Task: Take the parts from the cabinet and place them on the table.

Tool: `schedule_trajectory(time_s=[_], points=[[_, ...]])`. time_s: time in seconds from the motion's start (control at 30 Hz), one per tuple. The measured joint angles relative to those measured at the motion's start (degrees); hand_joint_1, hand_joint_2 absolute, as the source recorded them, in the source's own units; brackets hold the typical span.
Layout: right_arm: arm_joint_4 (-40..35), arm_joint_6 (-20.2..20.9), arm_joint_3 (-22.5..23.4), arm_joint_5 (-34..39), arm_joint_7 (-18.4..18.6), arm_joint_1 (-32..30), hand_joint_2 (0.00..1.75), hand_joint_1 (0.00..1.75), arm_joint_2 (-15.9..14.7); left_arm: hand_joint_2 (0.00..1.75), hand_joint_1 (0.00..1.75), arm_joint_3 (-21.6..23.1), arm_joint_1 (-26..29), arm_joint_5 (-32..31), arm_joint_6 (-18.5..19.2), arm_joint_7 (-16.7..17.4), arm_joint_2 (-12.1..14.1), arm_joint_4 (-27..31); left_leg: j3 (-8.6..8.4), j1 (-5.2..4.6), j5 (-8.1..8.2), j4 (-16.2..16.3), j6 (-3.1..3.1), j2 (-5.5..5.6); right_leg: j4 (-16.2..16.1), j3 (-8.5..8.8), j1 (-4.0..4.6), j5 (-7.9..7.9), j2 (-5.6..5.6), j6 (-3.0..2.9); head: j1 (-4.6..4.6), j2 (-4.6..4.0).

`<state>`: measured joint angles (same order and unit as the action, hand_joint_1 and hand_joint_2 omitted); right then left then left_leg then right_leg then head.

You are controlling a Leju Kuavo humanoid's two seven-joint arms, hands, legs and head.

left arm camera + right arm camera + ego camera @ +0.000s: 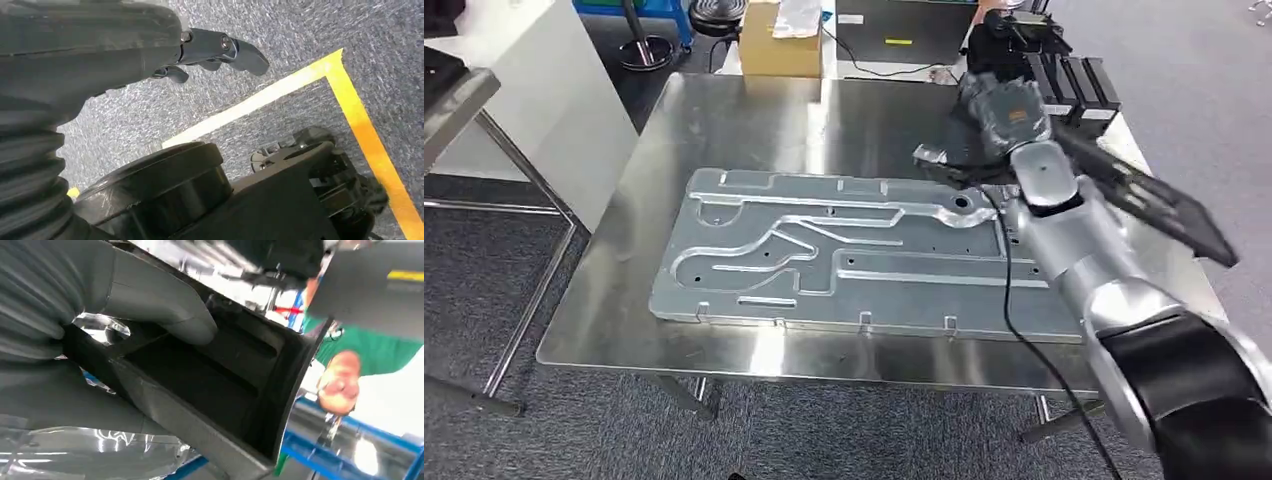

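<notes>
So the right hand (1002, 112) grips a black tray-like part (210, 385), with the metal table (624, 300) below; left hand (215, 50) hangs loose, fingers spread, holding nothing.

Right hand (999, 115) gripping — left hand (210, 52) empty.

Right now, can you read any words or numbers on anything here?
No words can be read.
Yellow label on the dark panel behind the table: too small and blurred.
White sticker on the black boxes: too blurred.
Cardboard box: no print visible.
</notes>
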<state>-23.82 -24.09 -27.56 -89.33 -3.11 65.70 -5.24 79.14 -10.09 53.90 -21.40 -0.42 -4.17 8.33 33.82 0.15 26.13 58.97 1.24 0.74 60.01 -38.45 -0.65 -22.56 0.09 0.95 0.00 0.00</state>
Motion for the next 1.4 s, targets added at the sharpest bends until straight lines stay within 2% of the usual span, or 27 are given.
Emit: schedule_trajectory(time_s=[0.13, 0.2, 0.23, 0.3, 0.33, 0.37, 0.4, 0.47, 0.5, 0.53, 0.67, 0.7, 0.77, 0.83, 0.87, 0.9, 0.93, 1.0, 1.03, 1.07, 1.17, 1.2, 1.23, 1.27, 1.33, 1.37, 1.4], points=[[1.9, 2.2, -1.4, -0.5, -0.3, -1.0, 1.75, 1.75, 1.9, 1.75, 0.00, 0.2, 0.0, 0.0, 0.1, 0.2, -0.2, 0.0, -0.08, -0.05, 0.10, -0.3, -0.99, 0.01, -0.6, 0.13, 0.64, -0.38, 0.04, -0.71, -0.05, 0.02], [2.7, 3.3, -2.2, -0.4, -0.3, -1.4, 1.75, 1.75, 2.9, 1.75, 0.00, 0.3, 0.0, 0.1, 0.0, 0.1, -0.2, 0.0, 0.19, -0.05, 1.26, 0.8, -1.74, -0.10, -1.3, 0.60, 0.06, -0.17, 0.02, -1.36, 0.00, 0.00], [3.1, 3.8, -2.6, -0.4, -0.4, -1.5, 1.75, 1.75, 3.6, 1.75, 0.00, 0.3, -0.1, 0.1, -0.1, 0.0, -0.3, 0.0, 1.48, -0.04, 2.93, 3.5, -1.92, -0.22, -1.3, 0.61, 0.03, -0.26, -0.04, -1.84, -0.16, 0.00], [3.9, 4.4, -3.5, -0.4, -0.6, -2.1, 1.75, 1.75, 4.7, 1.75, 0.00, 0.3, -0.1, 0.3, -0.2, -0.3, -0.3, 0.0, 6.07, 0.05, 7.09, 13.1, -2.06, -0.26, -1.3, 0.67, 0.15, -0.36, 0.10, -2.13, -0.13, 0.00], [4.2, 4.5, -3.8, -0.4, -0.7, -2.7, 1.75, 1.75, 5.0, 1.75, 0.00, 0.3, -0.3, 0.3, -0.2, -0.3, -0.3, 0.0, 7.92, 0.04, 7.96, 16.7, -2.11, -0.26, -1.2, 0.73, 0.23, -0.40, 0.07, -2.19, -0.13, 0.00], [4.6, 4.7, -4.1, -0.4, -0.9, -3.3, 1.75, 1.75, 5.4, 1.75, 0.00, 0.4, -0.3, 0.3, -0.4, -0.3, -0.3, 0.0, 8.66, 0.06, 7.49, 17.7, -2.16, -0.28, -1.2, 0.81, 0.30, -0.46, 0.08, -2.25, -0.09, 0.02], [4.8, 4.9, -4.2, -0.4, -1.1, -3.8, 1.75, 1.75, 5.9, 1.75, 0.00, 0.4, -0.3, 0.4, -0.6, -0.3, -0.3, 0.0, 8.03, 0.06, 5.75, 16.0, -2.12, -0.29, -1.1, 0.92, 0.32, -0.53, 0.09, -2.28, -0.11, 0.00], [5.3, 5.6, -4.4, -0.3, -1.4, -4.4, 1.75, 1.75, 6.9, 1.75, 0.00, 0.4, 0.0, 0.4, -0.9, -0.3, -0.3, 0.0, 4.04, 0.06, 0.40, 6.9, -1.84, -0.33, -0.8, 1.07, 0.34, -0.80, 0.28, -2.17, -0.11, 0.00], [5.4, 5.9, -4.5, -0.3, -1.4, -4.5, 1.75, 1.75, 7.3, 1.75, 0.00, 0.4, 0.1, 0.4, -1.0, -0.2, -0.3, 0.0, 2.35, 0.06, -1.33, 3.1, -1.63, -0.34, -0.6, 1.12, 0.35, -0.93, 0.36, -2.07, -0.11, 0.02], [5.6, 6.2, -4.9, -0.4, -1.4, -4.8, 1.75, 1.75, 7.8, 1.75, 0.00, 0.5, 0.3, 0.5, -1.1, -0.2, -0.3, 0.0, 1.09, -0.24, -0.52, 0.9, -1.42, -0.35, -0.5, 0.90, 0.70, -1.02, 0.48, -1.77, -0.09, 0.00], [6.3, 7.9, -5.8, -0.4, -1.4, -6.1, 1.75, 1.75, 9.1, 1.75, 0.00, 0.8, 0.5, 0.5, -1.2, -0.1, -0.3, 0.0, 1.09, -0.33, -0.90, 0.1, -0.51, -0.11, -0.8, 0.87, 0.43, -0.62, 0.36, -0.77, -0.07, 0.00], [6.4, 8.4, -6.1, -0.5, -1.4, -6.4, 1.75, 1.75, 9.4, 1.75, 0.00, 0.9, 0.5, 0.3, -1.2, 0.0, -0.5, 0.0, 0.68, 0.25, -1.33, -0.6, 0.04, -0.30, -0.4, 0.71, 0.42, -1.13, 0.32, -0.43, -0.11, 0.00], [6.7, 9.3, -6.8, -0.5, -1.3, -6.4, 1.75, 1.75, 10.0, 1.75, 0.00, 1.0, 0.5, 0.2, -1.1, 0.2, -0.5, 0.0, 0.60, 0.23, -1.50, -0.8, 0.33, -0.37, 4.7, -1.46, 0.28, -4.67, 0.22, 0.11, 0.15, 0.00], [7.0, 10.0, -7.4, -0.5, -1.1, -7.3, 1.75, 1.75, 10.5, 1.75, 0.00, 1.2, 0.4, 0.0, -0.7, 0.2, -0.5, 0.0, 0.59, 0.23, -1.49, -0.7, 0.35, -0.42, 13.8, -5.52, -0.04, -8.55, 0.18, 0.54, 0.15, 0.00], [7.2, 10.1, -7.6, -0.4, -1.0, -8.0, 1.75, 1.75, 10.8, 1.75, 0.00, 1.3, 0.4, -0.1, -0.6, 0.2, -0.5, 0.0, 0.59, 0.24, -1.48, -0.7, 0.35, -0.41, 16.6, -6.86, -0.20, -9.06, 0.16, 0.68, 0.17, 0.00], [7.3, 10.1, -7.8, -0.4, -0.8, -8.4, 1.75, 1.75, 11.2, 1.75, 0.00, 1.4, 0.4, -0.2, -0.5, 0.2, -0.6, 0.0, 0.55, 0.27, -1.47, -0.7, 0.34, -0.36, 16.4, -6.78, -0.34, -8.19, 0.13, 0.75, 0.17, 0.00], [7.4, 10.1, -8.0, -0.3, -0.6, -8.4, 1.75, 1.75, 11.5, 1.75, 0.00, 1.4, 0.4, -0.3, -0.5, 0.2, -0.7, 0.0, 0.50, 0.28, -1.39, -0.6, 0.23, -0.32, 13.6, -5.42, -0.48, -6.27, 0.09, 0.76, 0.17, 0.00], [7.4, 10.1, -8.2, -0.1, -0.5, -8.1, 1.75, 1.75, 12.1, 1.75, 0.00, 1.6, 0.4, -0.3, -0.4, 0.1, -0.8, 0.0, 0.18, 0.31, -1.12, -0.5, -0.18, -0.30, 3.1, 0.17, -0.61, -1.28, 0.01, 0.53, 0.17, 0.00], [7.4, 9.9, -8.2, 0.2, -0.5, -8.1, 1.75, 1.75, 12.2, 1.75, 0.00, 1.6, 0.3, -0.3, -0.5, -0.1, -0.9, 0.0, 0.12, 0.31, -1.01, -0.5, -0.36, -0.31, -0.3, 1.62, -0.59, -1.22, -0.01, 0.38, 0.17, 0.00], [7.4, 9.5, -8.2, 0.8, -0.4, -8.1, 1.75, 1.75, 12.7, 1.75, 0.00, 1.7, 0.3, -0.2, -0.6, -0.1, -0.9, 0.0, 0.27, 0.01, -0.92, -0.3, -0.77, -0.28, -0.9, 2.01, -0.09, -1.43, 0.14, 0.02, 0.13, 0.02], [7.5, 9.2, -8.2, 2.4, 0.1, -8.1, 1.75, 1.75, 13.6, 1.75, 0.00, 1.7, 0.3, 0.2, -0.7, -0.7, -1.2, 0.0, 0.07, 0.16, -1.04, -0.8, -1.72, -0.33, -0.8, 1.89, 0.15, -1.49, 0.26, -0.75, 0.13, 0.00], [7.5, 9.2, -8.2, 2.7, 0.2, -8.0, 1.75, 1.75, 14.0, 1.75, 0.00, 1.7, 0.3, 0.3, -0.7, -0.8, -1.3, 0.0, 0.26, 0.07, -0.63, -0.6, -2.10, -0.34, -1.6, 2.27, -0.56, -1.09, 0.16, -1.35, 0.06, 0.00], [7.5, 9.2, -8.2, 2.8, 0.2, -8.0, 1.75, 1.75, 14.2, 1.75, 0.00, 1.7, 0.3, 0.3, -0.7, -0.8, -1.4, 0.0, 0.38, 0.25, 0.14, 0.3, -2.23, -0.37, -1.8, 2.48, -0.38, -1.05, 0.21, -1.55, 0.11, 0.00], [7.5, 9.2, -8.2, 2.9, 0.2, -7.8, 1.75, 1.75, 14.6, 1.75, 0.00, 1.7, 0.3, 0.3, -0.7, -0.9, -1.4, 0.0, 2.10, 0.28, 2.69, 4.2, -2.30, -0.38, -1.8, 2.47, -0.35, -1.06, 0.10, -2.10, -0.03, 0.00], [7.6, 9.2, -8.2, 3.1, 0.4, -7.9, 1.75, 1.75, 15.0, 1.75, 0.00, 1.7, 0.2, 0.5, -0.5, -1.3, -1.4, 0.0, 6.16, 0.39, 6.82, 13.2, -2.54, -0.39, -1.7, 2.43, -0.07, -1.12, 0.00, -2.25, 0.00, 0.00], [7.6, 9.1, -8.1, 3.4, 0.5, -7.9, 1.75, 1.75, 15.0, 1.75, 0.00, 1.6, 0.1, 0.7, -0.4, -1.5, -1.4, 0.0, 7.61, 0.40, 7.78, 16.5, -2.64, -0.39, -1.6, 2.40, 0.00, -1.13, -0.07, -2.26, 0.00, 0.00], [7.7, 9.1, -8.1, 3.7, 0.7, -7.9, 1.75, 1.75, 15.1, 1.75, 0.00, 1.6, 0.0, 0.8, -0.2, -1.6, -1.4, 0.0, 8.06, 0.40, 7.60, 17.6, -2.65, -0.40, -1.5, 2.40, 0.03, -1.17, -0.07, -2.31, 0.00, 0.00]])
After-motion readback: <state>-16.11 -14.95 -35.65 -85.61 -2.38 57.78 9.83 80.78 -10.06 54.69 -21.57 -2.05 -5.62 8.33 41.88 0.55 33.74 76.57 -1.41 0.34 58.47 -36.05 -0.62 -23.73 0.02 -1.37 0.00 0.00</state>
